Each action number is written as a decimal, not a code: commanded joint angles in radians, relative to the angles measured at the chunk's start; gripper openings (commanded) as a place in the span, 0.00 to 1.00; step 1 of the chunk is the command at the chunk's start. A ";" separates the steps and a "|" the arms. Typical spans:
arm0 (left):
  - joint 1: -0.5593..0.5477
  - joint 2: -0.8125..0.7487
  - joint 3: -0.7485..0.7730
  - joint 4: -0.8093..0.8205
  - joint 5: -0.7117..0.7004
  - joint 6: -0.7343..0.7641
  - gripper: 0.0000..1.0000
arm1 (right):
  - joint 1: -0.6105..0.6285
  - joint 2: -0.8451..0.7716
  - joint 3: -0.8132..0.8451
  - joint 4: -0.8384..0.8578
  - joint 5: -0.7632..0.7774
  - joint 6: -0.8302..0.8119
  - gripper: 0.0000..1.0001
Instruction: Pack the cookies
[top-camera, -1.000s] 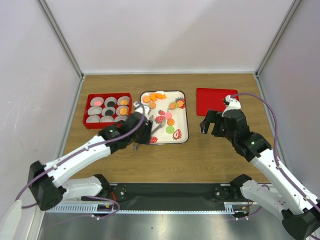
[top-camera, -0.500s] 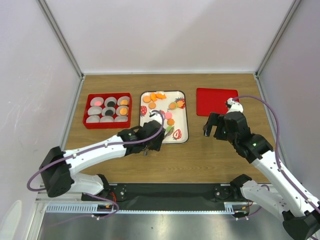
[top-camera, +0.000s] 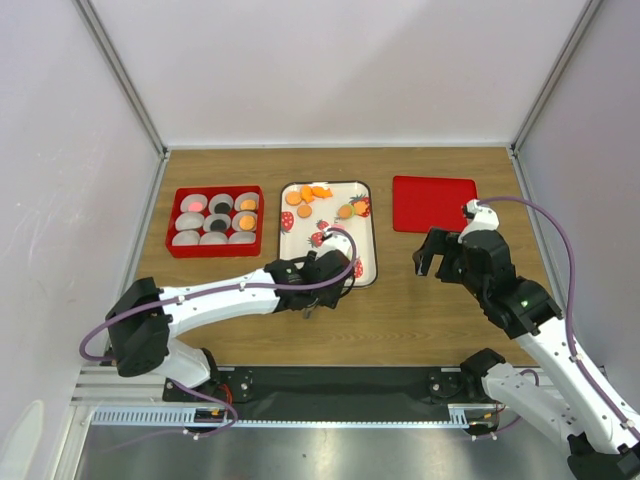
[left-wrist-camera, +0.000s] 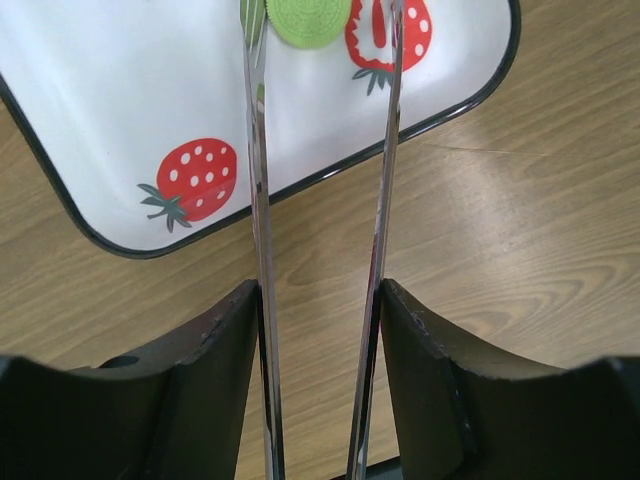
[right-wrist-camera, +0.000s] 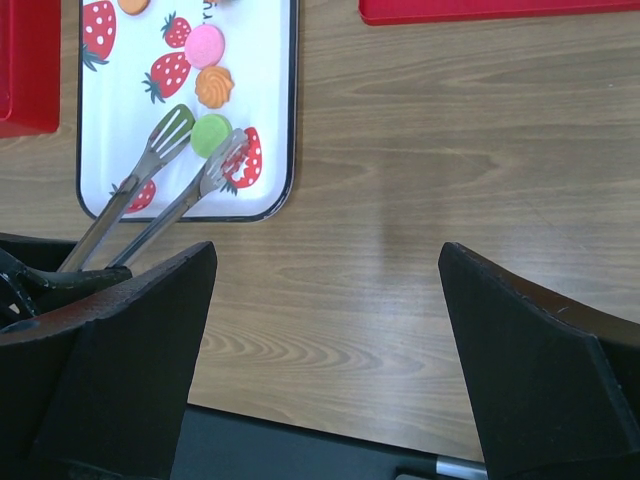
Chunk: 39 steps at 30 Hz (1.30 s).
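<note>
Near the left wall, the red plastic box (top-camera: 171, 225) of grey cups holds several cookies (top-camera: 247, 221). At the near edge of the white strawberry-printed tray (right-wrist-camera: 270, 90), the left gripper (top-camera: 322, 272) clamps metal tongs (right-wrist-camera: 150, 190), their tips spread either side of a green cookie (right-wrist-camera: 210, 133). The right gripper (top-camera: 433, 256) hovers wide open over bare wooden table (top-camera: 400, 310), near the flat red lid (top-camera: 433, 203).

Top external: high behind arm bases, looking down on whole worktop (top-camera: 420, 305). Left wrist: close, sighting along left end effector (left-wrist-camera: 320, 290) and tongs (left-wrist-camera: 258, 250) onto tray (left-wrist-camera: 130, 70) corner. Right wrist: higher, downward; shares that corner.
</note>
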 joint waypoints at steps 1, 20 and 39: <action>-0.006 -0.009 0.057 -0.029 -0.048 -0.032 0.56 | -0.004 -0.007 0.002 0.043 -0.010 -0.024 1.00; 0.012 0.054 0.090 -0.043 -0.017 0.013 0.43 | -0.006 0.014 -0.002 0.070 -0.043 -0.050 1.00; 0.322 -0.291 0.111 -0.128 0.027 0.128 0.43 | -0.007 0.047 0.047 0.079 -0.063 -0.052 0.99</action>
